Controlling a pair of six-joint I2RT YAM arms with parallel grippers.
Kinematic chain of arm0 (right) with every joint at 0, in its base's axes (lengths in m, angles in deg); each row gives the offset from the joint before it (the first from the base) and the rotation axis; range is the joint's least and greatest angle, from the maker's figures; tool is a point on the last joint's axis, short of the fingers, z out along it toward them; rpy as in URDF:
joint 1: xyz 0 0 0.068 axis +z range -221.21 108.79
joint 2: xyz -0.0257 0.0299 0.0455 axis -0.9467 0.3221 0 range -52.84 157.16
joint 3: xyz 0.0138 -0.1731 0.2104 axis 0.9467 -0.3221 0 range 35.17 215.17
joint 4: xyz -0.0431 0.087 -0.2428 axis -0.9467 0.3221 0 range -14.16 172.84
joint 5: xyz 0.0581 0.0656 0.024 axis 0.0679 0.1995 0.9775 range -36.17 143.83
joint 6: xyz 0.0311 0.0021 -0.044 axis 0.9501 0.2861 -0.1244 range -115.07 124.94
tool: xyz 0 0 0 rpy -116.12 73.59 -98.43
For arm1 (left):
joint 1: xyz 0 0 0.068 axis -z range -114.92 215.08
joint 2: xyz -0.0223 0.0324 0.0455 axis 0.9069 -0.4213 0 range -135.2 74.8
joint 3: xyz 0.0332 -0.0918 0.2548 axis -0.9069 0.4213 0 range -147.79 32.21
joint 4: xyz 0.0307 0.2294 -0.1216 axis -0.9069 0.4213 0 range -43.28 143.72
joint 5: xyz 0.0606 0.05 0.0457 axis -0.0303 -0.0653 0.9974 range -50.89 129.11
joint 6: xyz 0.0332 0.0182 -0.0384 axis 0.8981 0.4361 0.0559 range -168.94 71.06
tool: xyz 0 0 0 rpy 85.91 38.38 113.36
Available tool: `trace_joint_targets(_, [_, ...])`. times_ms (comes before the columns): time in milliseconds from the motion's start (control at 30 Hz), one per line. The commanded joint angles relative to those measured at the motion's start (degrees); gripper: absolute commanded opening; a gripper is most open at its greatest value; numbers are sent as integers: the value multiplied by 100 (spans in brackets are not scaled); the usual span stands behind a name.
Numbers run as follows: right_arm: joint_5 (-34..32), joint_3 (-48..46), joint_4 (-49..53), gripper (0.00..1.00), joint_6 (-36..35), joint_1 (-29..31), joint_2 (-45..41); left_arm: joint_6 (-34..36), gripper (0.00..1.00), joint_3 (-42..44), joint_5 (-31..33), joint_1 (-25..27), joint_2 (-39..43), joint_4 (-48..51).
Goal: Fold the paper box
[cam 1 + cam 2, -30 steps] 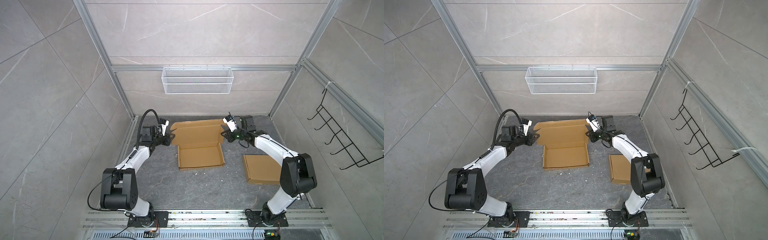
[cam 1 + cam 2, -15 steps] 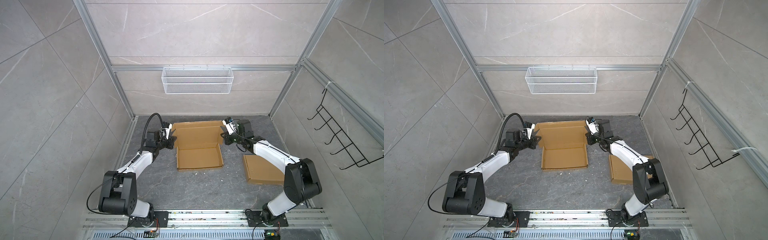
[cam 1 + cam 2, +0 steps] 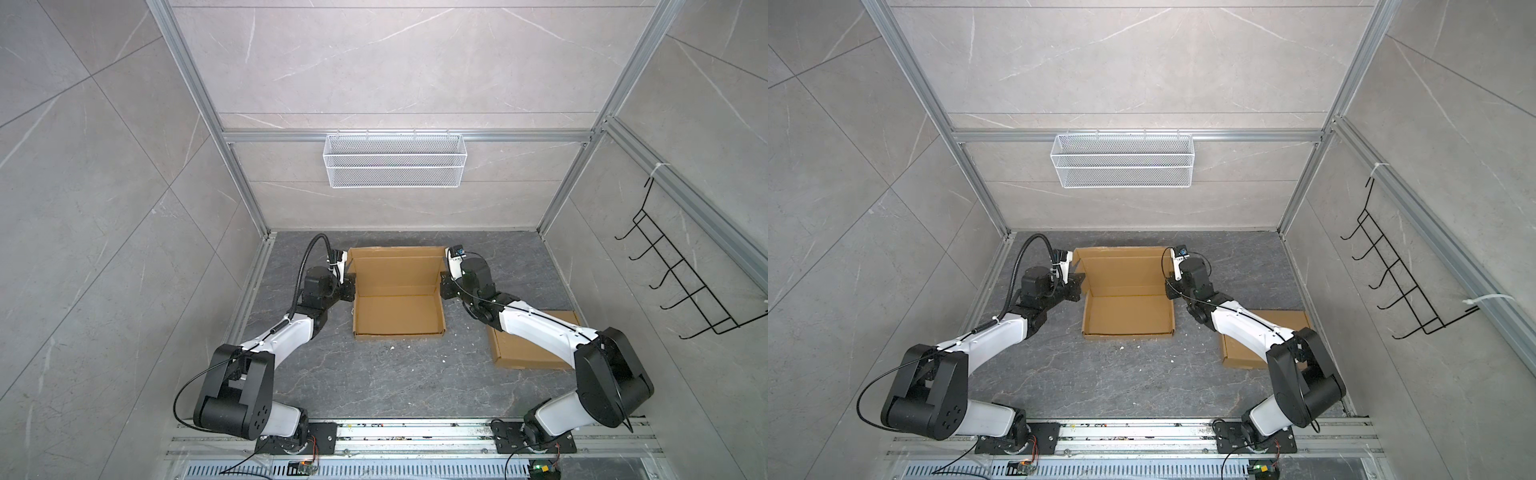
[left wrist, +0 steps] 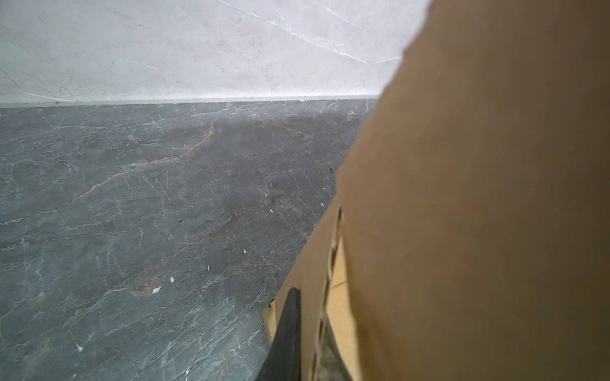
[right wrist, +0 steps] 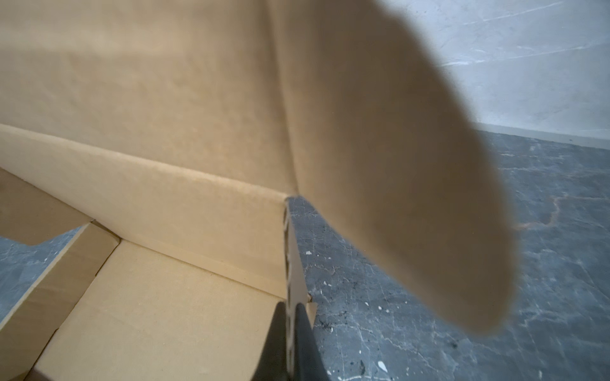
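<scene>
The open cardboard box [image 3: 397, 309] sits near the middle of the back edge of the tabletop [image 3: 374, 374], its lid [image 3: 395, 270] tilted up behind it. The left gripper [image 4: 310, 343] is pinched tight on the lid's left side flap, the right gripper [image 5: 292, 330] on its right side flap. A second, flat box [image 3: 519, 357] lies near the right edge.

You have the paper box [image 3: 398, 309] lying square-on in front of the wire basket [image 3: 395, 166], centred beneath it in both top views. It's plain brown corrugated card and it's open: a shallow tray with low walls standing along its sides. Its lid [image 3: 397, 270] stands raised from the tray wall nearest the basket. The lid's rounded side flaps [image 5: 396, 165] are turned forward, away from the basket.
</scene>
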Motion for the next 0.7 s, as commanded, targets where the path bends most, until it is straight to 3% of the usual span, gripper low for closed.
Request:
trace_joint_targets(0, [-251, -262, -304, 0, 288, 341, -121, -254, 0, 162, -223, 320, 171, -802])
trace_joint_targets(667, [-1124, -1496, -1201, 0, 739, 865, -168, -595, 0, 1273, 177, 811, 4, -2002])
